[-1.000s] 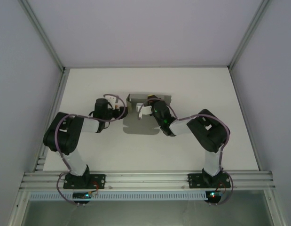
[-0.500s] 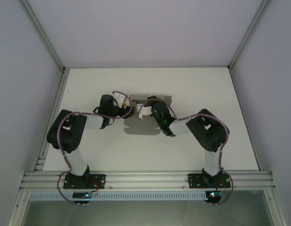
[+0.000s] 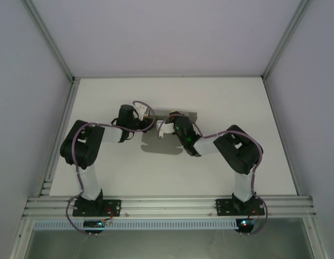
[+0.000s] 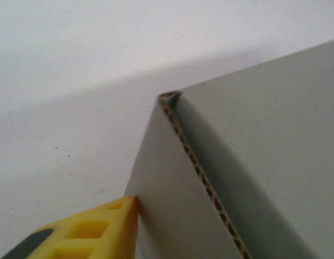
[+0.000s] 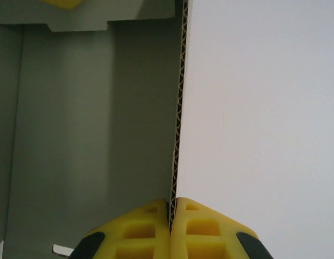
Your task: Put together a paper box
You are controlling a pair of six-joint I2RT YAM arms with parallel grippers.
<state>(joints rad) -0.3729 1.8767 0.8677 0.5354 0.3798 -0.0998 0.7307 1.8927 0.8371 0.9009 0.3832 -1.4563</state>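
The paper box [image 3: 158, 141] lies mid-table as grey cardboard, part flat sheet, part raised walls at its far end. My right gripper [image 3: 165, 125] is over the box; in the right wrist view it [image 5: 171, 208] is shut on the edge of an upright wall [image 5: 177, 108]. My left gripper [image 3: 146, 115] is at the box's far left corner. In the left wrist view one yellow finger [image 4: 96, 229] presses the outer face of a wall [image 4: 172, 194] near the corner [image 4: 169, 98]; the cardboard hides the other finger.
The white table [image 3: 102, 97] is walled by pale panels on three sides, with an aluminium rail [image 3: 167, 205] along the near edge. Both arms' elbows [image 3: 80, 145] [image 3: 239, 148] stand out to the sides of the box.
The left gripper has swung right and farther away, from beside the box to its far left corner, and its jaws have narrowed. The right gripper and the box have stayed put.
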